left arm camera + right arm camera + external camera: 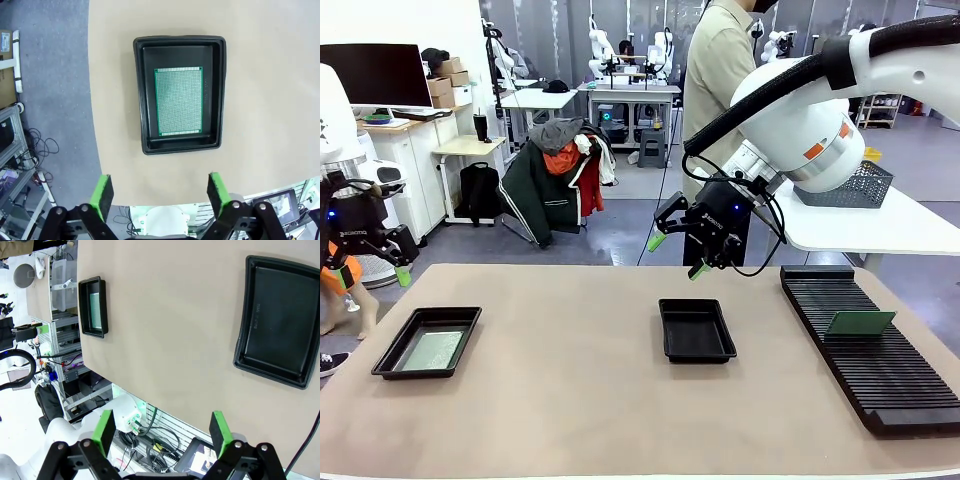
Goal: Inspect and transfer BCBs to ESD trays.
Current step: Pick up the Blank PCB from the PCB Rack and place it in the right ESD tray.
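Nearest, along the right side of the tan counter (pixel 580 420): a long black ribbed rack (pixel 890 390), with one green BCB (pixel 860 322) standing on edge in the slots toward its far end.

Farther in, well apart from each other: two black ESD trays. At the counter's left side, the left tray (pixel 385 360), with a second BCB (pixel 179 101) lying flat on its floor, pale speckled face up, closer to one short wall than to the other. Around the middle, the middle tray (pixel 696 335), bare black floor showing.

Beyond the trays and raised off the counter: the left hand (pixel 370 275) out past the left edge, looking down on the left tray, green pads spread wide, nothing between them; the right hand (pixel 678 256) just behind the middle tray, fingers likewise apart and gripping nothing.

Farthest back: a person (pixel 715 90) in a pale shirt standing behind the right arm, and a grey wire mesh basket (pixel 855 190) off to the right.
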